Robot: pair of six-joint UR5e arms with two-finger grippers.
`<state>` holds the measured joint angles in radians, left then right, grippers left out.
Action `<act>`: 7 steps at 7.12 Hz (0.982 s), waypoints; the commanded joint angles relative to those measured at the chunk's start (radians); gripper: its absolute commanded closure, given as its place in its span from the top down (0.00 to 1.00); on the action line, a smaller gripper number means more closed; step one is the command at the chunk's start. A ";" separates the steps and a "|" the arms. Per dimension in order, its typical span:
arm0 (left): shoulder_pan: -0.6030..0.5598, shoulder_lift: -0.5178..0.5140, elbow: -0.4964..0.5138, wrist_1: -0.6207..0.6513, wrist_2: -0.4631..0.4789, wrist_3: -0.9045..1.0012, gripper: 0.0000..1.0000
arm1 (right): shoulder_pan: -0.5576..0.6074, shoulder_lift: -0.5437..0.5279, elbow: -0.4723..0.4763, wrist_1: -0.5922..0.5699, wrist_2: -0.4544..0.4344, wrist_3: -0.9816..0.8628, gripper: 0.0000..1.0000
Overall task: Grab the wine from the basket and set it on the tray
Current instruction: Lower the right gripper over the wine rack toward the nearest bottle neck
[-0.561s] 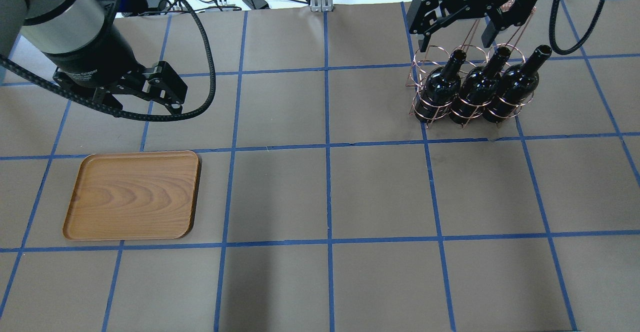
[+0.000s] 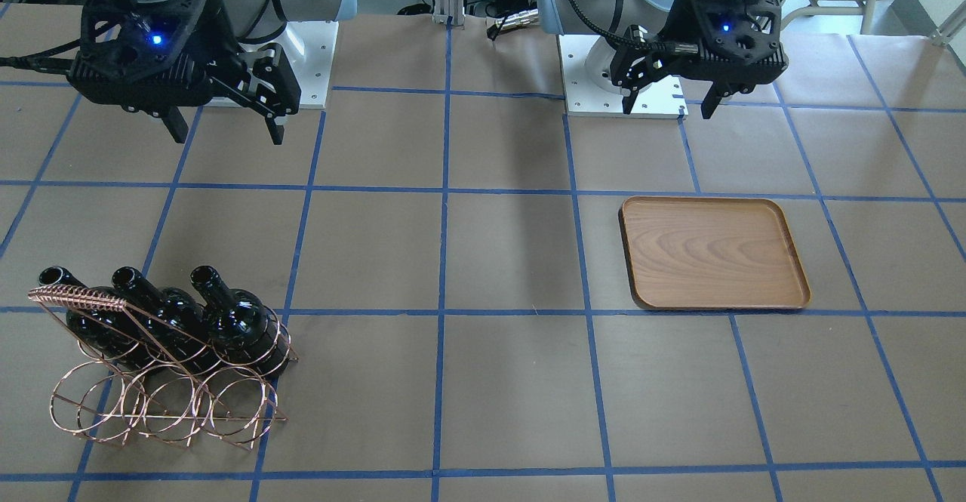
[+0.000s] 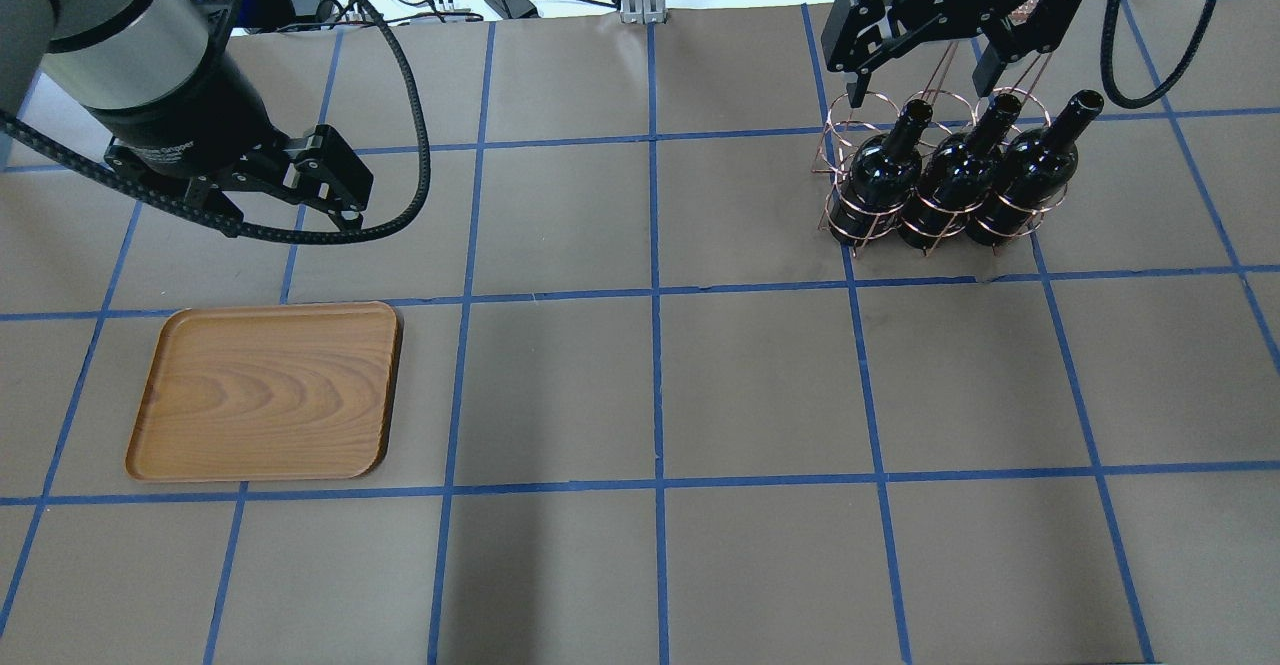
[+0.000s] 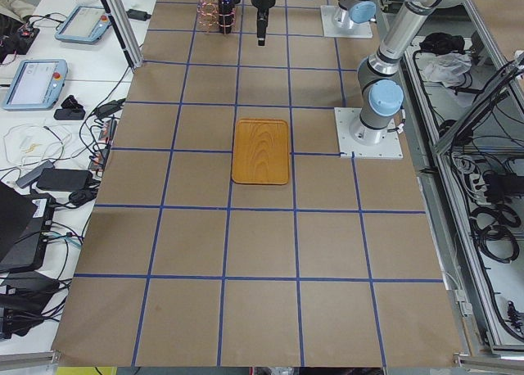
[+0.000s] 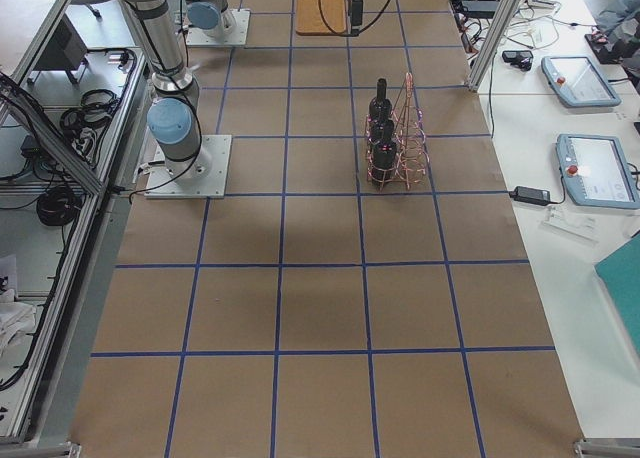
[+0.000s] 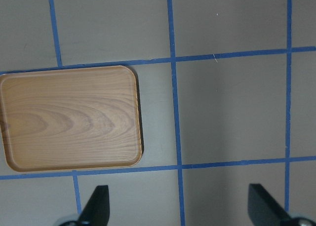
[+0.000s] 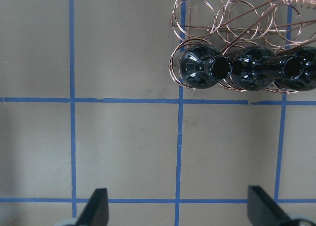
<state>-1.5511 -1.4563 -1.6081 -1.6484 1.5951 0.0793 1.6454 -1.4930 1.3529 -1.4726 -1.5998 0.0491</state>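
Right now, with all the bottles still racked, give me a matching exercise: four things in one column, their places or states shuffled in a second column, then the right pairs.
Column one:
1. bottles
2. tray
3. left gripper
4. right gripper

Column two:
A. open, hanging near the tray
B. nothing on it
C. open, hanging on the rack's side
D. standing in the rack, in its row nearer the robot

Pairs: 1-D, 2-B, 3-A, 4-C.

Three wine bottles are counted in one basket. One tray is also counted on the surface.
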 commanded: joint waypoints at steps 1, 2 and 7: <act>0.002 0.005 -0.001 -0.007 0.000 0.000 1.00 | -0.060 0.043 0.000 -0.003 0.001 -0.018 1.00; 0.002 0.005 -0.001 -0.008 0.000 0.000 1.00 | -0.106 0.062 -0.003 -0.009 -0.006 -0.040 1.00; 0.000 0.014 -0.015 -0.013 0.002 0.000 1.00 | -0.190 0.207 0.028 -0.165 -0.028 -0.212 0.98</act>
<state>-1.5509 -1.4445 -1.6209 -1.6612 1.5968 0.0798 1.4605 -1.3122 1.3669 -1.6004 -1.6302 -0.1463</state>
